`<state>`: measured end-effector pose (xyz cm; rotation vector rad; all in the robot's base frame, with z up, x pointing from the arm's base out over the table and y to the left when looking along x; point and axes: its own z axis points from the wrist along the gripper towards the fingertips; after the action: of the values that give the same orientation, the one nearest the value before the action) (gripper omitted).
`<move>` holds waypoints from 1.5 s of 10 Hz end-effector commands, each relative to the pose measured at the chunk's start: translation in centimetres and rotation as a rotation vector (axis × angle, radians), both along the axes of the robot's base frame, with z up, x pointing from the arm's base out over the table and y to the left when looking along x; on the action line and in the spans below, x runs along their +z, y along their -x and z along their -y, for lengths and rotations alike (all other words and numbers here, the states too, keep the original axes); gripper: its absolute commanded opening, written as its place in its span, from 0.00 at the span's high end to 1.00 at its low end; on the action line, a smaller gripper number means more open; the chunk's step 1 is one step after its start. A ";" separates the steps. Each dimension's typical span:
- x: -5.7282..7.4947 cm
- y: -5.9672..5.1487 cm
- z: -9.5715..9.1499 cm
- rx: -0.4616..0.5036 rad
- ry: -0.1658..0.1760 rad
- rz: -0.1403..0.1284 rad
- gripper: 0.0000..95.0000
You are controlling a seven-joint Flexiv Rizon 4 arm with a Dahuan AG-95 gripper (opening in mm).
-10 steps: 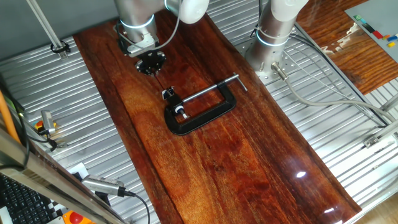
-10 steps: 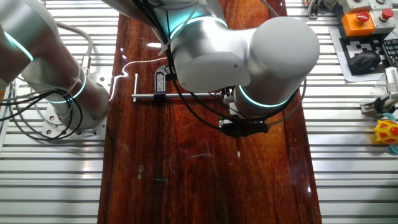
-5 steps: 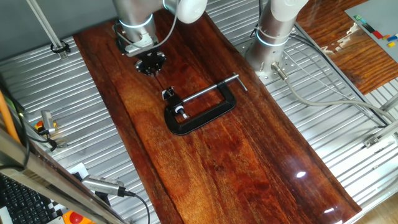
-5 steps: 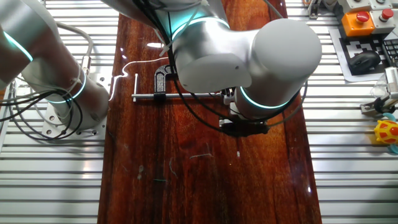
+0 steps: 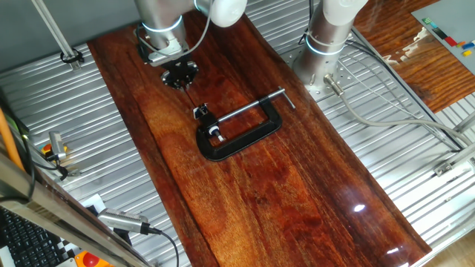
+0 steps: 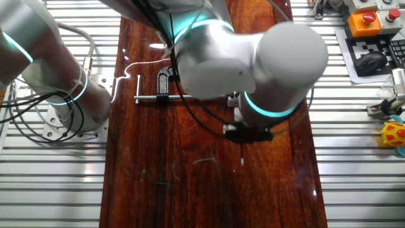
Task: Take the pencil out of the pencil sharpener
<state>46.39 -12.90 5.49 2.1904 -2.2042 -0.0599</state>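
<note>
In one fixed view my gripper (image 5: 180,75) hangs over the far left part of the dark wooden board, its dark fingers close together. A thin dark pencil (image 5: 190,95) hangs down from the fingers, its tip clear of the tiny silvery-white and black pencil sharpener (image 5: 200,112), which sits by the clamp's left end. The gripper looks shut on the pencil's far end. In the other fixed view the arm's big silver joint hides only part of the sharpener. The gripper's dark base (image 6: 250,132) shows there, with the thin pencil and its pale tip below it.
A large black C-clamp (image 5: 237,147) with a long silver screw rod (image 5: 249,110) lies mid-board; its rod also shows in the other view (image 6: 183,97). A second arm's base (image 5: 326,44) stands at the board's right edge. Ribbed metal table surrounds the board.
The gripper and arm have crept a few pixels away from the clamp and sharpener. The sharpener and clamp have not moved.
</note>
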 end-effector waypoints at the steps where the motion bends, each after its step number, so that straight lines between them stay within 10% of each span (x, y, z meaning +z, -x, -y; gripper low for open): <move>1: -0.1 0.0 0.7 0.001 -0.004 0.000 1.00; 15: -1.1 -1.7 1.1 -0.505 0.012 0.013 1.00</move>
<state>47.75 -14.36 4.97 1.6589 -2.6430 -0.0542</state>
